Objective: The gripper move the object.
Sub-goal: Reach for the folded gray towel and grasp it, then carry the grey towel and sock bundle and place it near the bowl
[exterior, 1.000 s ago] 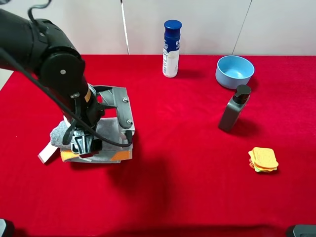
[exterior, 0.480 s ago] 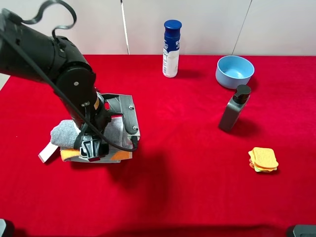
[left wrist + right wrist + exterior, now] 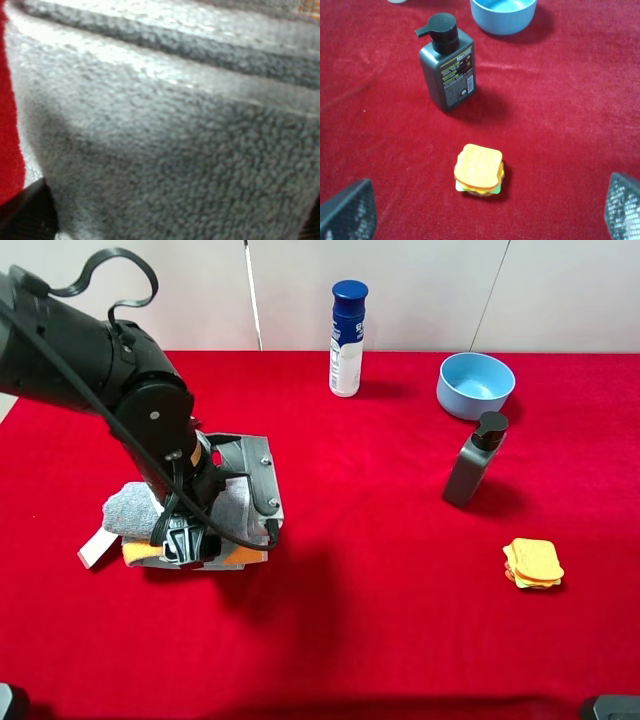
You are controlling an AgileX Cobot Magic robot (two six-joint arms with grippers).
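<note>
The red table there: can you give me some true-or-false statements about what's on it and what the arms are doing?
1. The left end effector is down at the grey towel. True.
2. The sponge stack sits inside the blue bowl. False: it lies on the red cloth, apart from the bowl.
3. The dark pump bottle stands upright. True.
4. The right end effector grips the sponge stack. False: it is open, holding nothing.
</note>
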